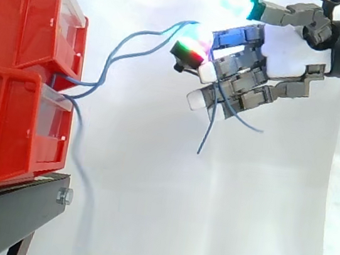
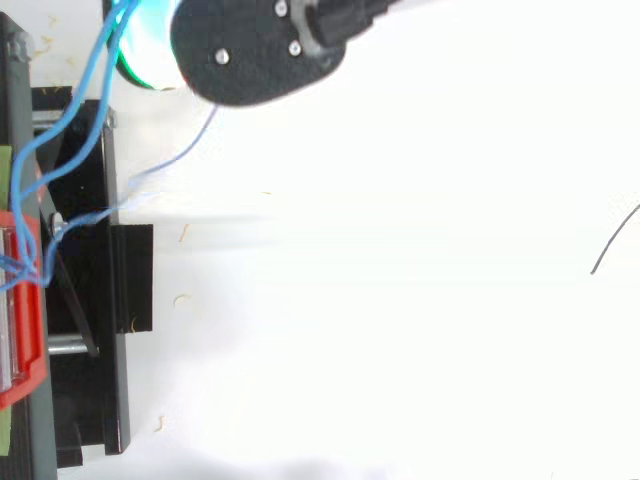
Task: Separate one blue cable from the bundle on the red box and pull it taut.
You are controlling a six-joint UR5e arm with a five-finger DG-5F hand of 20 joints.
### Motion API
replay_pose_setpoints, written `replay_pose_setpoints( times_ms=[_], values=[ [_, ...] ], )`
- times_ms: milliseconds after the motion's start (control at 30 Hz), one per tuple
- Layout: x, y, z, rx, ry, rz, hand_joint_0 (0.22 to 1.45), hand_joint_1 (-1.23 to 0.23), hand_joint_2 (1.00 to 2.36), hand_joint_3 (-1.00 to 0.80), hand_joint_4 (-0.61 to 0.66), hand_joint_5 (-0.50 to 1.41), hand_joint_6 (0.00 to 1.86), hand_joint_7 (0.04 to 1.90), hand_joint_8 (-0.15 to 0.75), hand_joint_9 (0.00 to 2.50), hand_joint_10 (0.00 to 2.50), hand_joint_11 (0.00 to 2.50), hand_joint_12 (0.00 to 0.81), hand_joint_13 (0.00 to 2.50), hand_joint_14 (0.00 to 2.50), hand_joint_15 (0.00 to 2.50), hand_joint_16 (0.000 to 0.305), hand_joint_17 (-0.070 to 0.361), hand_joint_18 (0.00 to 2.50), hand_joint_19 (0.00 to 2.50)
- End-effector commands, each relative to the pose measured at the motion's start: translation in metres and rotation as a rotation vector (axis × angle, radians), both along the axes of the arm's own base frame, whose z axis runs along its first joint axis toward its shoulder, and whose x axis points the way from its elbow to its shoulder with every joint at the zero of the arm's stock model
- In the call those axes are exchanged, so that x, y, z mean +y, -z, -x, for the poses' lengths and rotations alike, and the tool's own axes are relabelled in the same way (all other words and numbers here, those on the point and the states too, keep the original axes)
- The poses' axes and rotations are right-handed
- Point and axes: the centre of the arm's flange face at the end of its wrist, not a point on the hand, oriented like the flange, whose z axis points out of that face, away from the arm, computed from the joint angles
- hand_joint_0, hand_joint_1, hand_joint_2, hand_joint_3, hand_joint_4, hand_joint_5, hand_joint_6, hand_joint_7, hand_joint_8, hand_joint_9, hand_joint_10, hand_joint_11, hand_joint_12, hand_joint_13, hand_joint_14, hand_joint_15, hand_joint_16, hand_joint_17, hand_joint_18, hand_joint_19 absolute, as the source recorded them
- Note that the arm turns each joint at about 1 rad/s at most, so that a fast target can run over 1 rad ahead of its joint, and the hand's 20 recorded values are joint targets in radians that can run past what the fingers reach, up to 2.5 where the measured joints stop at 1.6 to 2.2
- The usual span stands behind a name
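Observation:
Two stacked red bins [image 1: 12,80] stand at the left on a black stand [image 1: 13,207]. Blue cable strands [image 1: 128,39] leave the gap between the bins and rise in slack curves to my hand [image 1: 291,56], which hovers up and to the right of the bins. Its fingers are curled round the strands, pinching them near the glowing fingertips [image 1: 194,42]. Loose blue ends [image 1: 205,136] dangle below the fingers. Another blue strand [image 1: 79,130] droops from the bins' front. From above, the cables [image 2: 75,100] run from the red bin [image 2: 25,300] up to the hand [image 2: 260,50].
A white curtain lies behind and under the work. The black stand [image 2: 90,300] juts out from the bins at the left edge. A thin dark line [image 2: 610,245] lies at the far right of the top view.

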Motion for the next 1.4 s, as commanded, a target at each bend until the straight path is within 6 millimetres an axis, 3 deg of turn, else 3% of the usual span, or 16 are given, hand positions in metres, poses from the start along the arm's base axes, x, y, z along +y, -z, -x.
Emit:
replay_pose_setpoints(
  times_ms=[0,333,433,500,600,733,1000,1167,1367],
  values=[
    [0.0009,-0.0004,-0.0003,0.0,-0.002,0.008,0.6,-0.63,1.01,-0.32,0.13,-0.06,0.74,0.96,0.225,0.86,0.01,0.19,0.342,0.58,0.01,0.27,0.05,0.112,0.5,0.47],
    [0.0044,0.0016,-0.0011,0.001,-0.006,0.008,0.6,-0.61,1.02,-0.26,0.1,-0.07,0.8,0.88,0.22,0.76,0.01,0.19,0.347,0.58,0.01,0.29,0.05,0.112,0.49,0.49],
    [0.0032,0.0016,-0.0008,0.001,-0.005,0.008,0.57,-0.6,1.01,-0.31,0.09,-0.07,0.8,0.86,0.217,0.75,0.01,0.18,0.345,0.56,0.01,0.29,0.05,0.112,0.44,0.51],
    [0.0021,0.0066,0.0002,0.012,-0.003,0.008,0.55,-0.47,1.0,-0.48,0.08,-0.04,0.74,0.94,0.204,0.78,0.0,0.09,0.346,0.59,0.01,0.27,0.051,0.114,0.46,0.49],
    [0.0023,0.0082,0.0006,0.017,-0.005,0.007,0.56,-0.38,1.0,-0.49,0.09,-0.02,0.69,1.02,0.196,0.82,0.0,0.08,0.342,0.61,0.01,0.26,0.053,0.119,0.51,0.46],
    [0.0021,0.0082,0.0006,0.017,-0.003,0.007,0.6,-0.47,1.01,-0.39,0.16,-0.03,0.69,1.05,0.225,0.81,0.0,0.1,0.367,0.65,0.01,0.23,0.055,0.123,0.59,0.41],
    [0.0021,0.0081,0.0005,0.015,-0.003,0.007,0.61,-0.53,1.01,-0.33,0.14,-0.04,0.77,0.93,0.224,0.62,0.0,0.06,0.381,0.67,0.01,0.24,0.051,0.114,0.59,0.44],
    [0.0021,0.0081,0.0005,0.015,-0.003,0.007,0.61,-0.52,1.01,-0.33,0.12,-0.05,0.8,0.91,0.227,0.82,0.01,0.38,0.364,0.75,0.02,0.36,0.049,0.109,0.6,0.5],
    [0.0033,0.0076,0.0004,0.017,-0.005,0.007,0.61,-0.5,1.01,-0.36,0.12,-0.06,0.82,0.88,0.23,0.85,0.01,0.4,0.36,0.76,0.02,0.38,0.047,0.107,0.61,0.54]
  ],
)
